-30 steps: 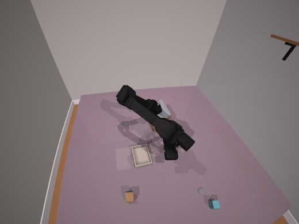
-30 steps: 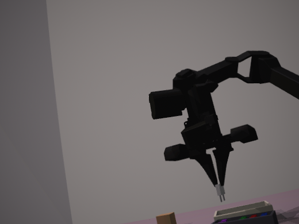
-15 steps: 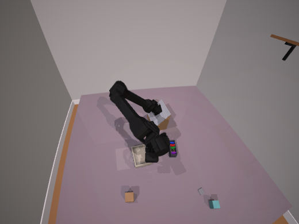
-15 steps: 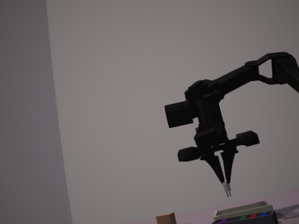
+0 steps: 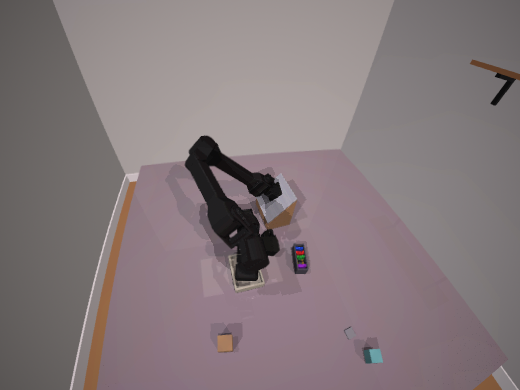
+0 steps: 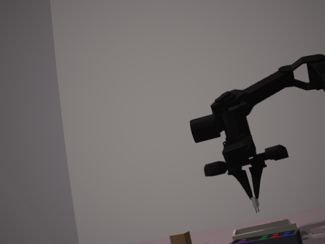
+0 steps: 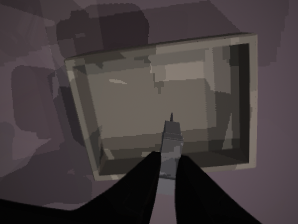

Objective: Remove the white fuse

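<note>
I had the hand (image 6: 254, 198) pinching the white fuse (image 6: 255, 204) between its fingertips, the fingers drawn close together on the fuse body. In the exterior view the fuse hung below the tips with its two prongs pointing down, clear of everything beneath it. Through the wrist camera the fuse (image 7: 171, 145) sat over the tray (image 7: 82, 107), toward the 6 o'clock side of the tray's floor, inside its rim but not touching it as far as I could tell.

From the top view the arm (image 5: 220, 200) hid most of the tray (image 5: 248, 286); only its 6 and 9 o'clock edges showed. The block (image 5: 300, 258) lay at 3 o'clock from the tray, near it but apart, with blue, red, green and purple fuses in a row. In the exterior view the block (image 6: 269, 237) stood in front of the tray (image 6: 265, 229), well below the hand.

Farther out on the surface (image 5: 400, 260), a large brown box (image 5: 279, 210) stood at 12 o'clock from the block. A small brown cube (image 5: 225, 343) sat at 6 o'clock from the tray, and a teal cube (image 5: 373, 355) with a small grey piece (image 5: 349, 332) beside it lay toward 4 o'clock.
</note>
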Tool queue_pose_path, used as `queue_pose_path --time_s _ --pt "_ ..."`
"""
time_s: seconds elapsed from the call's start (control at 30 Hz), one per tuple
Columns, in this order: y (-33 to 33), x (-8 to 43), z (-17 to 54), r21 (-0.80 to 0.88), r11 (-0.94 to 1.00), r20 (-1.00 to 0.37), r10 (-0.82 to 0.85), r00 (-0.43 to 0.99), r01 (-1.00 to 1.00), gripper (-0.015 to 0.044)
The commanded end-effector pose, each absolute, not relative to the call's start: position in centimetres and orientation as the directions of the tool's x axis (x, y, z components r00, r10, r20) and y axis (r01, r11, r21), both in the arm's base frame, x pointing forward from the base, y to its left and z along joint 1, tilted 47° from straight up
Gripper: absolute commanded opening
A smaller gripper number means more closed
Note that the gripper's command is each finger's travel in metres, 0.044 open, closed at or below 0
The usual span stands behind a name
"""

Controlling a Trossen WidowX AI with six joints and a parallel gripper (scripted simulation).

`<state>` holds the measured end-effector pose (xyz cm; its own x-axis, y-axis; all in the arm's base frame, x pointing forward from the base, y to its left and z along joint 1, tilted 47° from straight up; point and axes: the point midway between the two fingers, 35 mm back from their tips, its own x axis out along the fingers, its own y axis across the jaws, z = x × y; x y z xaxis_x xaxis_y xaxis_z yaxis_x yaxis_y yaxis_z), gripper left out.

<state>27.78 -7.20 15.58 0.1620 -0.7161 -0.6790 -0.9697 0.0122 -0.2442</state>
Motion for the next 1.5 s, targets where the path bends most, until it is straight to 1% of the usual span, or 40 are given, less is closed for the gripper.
queue_pose_path --time_s 0.0,0.73,1.13,1.17,1.3,1.47 --pt "-7.8 27.8 15.2 -0.24 0.013 -0.677 -0.719 0.158 -0.971 0.0" --pt "-10.0 28.2 13.1 -0.241 0.012 -0.675 -0.721 0.159 -0.97 0.0" --pt "-9.9 28.3 13.4 -0.246 0.013 -0.672 -0.723 0.161 -0.969 0.0315" --pt "-9.7 28.2 13.6 -0.246 0.013 -0.673 -0.722 0.161 -0.969 0.033" --pt "-7.3 27.6 15.7 -0.24 0.013 -0.677 -0.719 0.158 -0.971 0.033" --pt "-7.1 27.6 15.8 -0.24 0.012 -0.677 -0.719 0.158 -0.971 0.033"
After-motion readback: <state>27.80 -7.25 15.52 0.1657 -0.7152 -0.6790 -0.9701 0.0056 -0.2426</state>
